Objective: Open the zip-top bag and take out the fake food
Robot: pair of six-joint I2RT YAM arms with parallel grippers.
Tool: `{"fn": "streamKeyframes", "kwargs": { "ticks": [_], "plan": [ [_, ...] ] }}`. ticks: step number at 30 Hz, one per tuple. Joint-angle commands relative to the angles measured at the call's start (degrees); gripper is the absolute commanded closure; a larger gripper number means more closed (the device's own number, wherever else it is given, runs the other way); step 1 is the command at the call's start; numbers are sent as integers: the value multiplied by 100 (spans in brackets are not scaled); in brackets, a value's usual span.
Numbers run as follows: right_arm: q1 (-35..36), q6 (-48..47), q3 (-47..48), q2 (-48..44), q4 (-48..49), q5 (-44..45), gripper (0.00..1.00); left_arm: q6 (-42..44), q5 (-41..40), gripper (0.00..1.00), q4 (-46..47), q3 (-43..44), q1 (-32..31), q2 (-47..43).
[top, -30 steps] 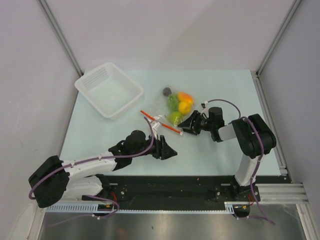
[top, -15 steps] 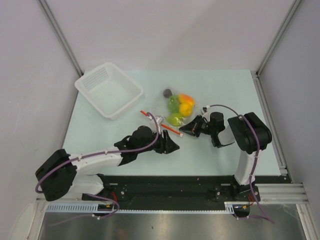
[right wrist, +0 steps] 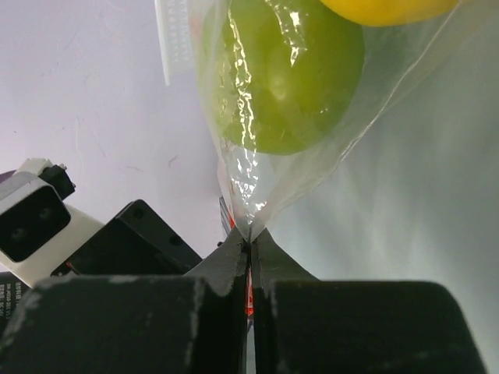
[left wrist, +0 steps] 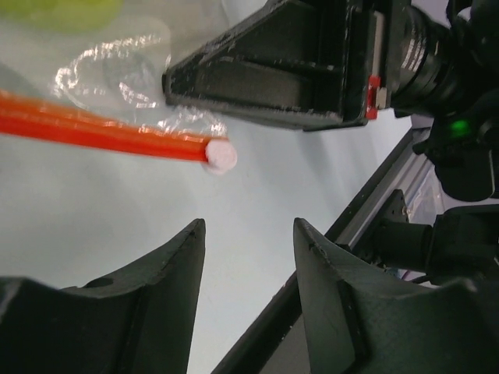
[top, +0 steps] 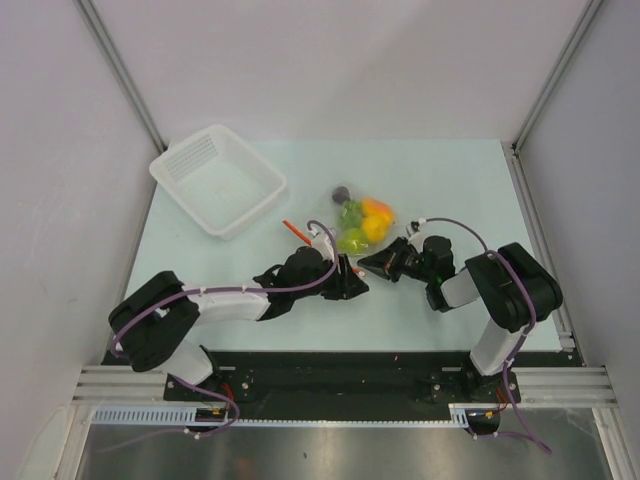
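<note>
Item: small clear crinkly plastic zip-top bag [top: 352,240] with a thin red-orange zip strip [left wrist: 101,128], lying on the pale green desk [top: 470,190] near its middle, between the two arms. Contents: glossy plastic fake food [top: 362,222] bunched at the bag's far end. It comprises a green pear-like piece [right wrist: 288,78] nearest the pinched edge, a yellow-orange round fruit [right wrist: 382,6] beyond it, and an orange piece [top: 376,207] and green bits [top: 348,212] packed alongside. A small dark round piece [top: 341,193] sits at the far edge of the cluster; whether it is inside the plastic cannot be told. Zip strip: flat on the desk, its whitish end [left wrist: 220,158] pointing toward the right arm; from overhead most of it is hidden under the left arm. State of the right fingers [right wrist: 222,269]: closed tight, pinching a thin fold of the bag's clear film just beside the pear-like piece. State of the left fingers [left wrist: 168,288]: parted, holding nothing, low over bare desk, with the strip's end just beyond the gap and touching neither finger. The two sets of fingers face each other, near but apart. Also present: white slotted plastic basket [top: 218,180], rectangular, at the desk's far left, well apart from the bag.
</note>
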Motion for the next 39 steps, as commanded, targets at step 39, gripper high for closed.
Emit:
{"fn": "streamKeyframes", "kwargs": {
  "ticks": [39],
  "plan": [
    [438, 308, -562, -500, 938, 767, 100, -1077, -702, 68, 602, 12, 209, 284]
  ]
}}
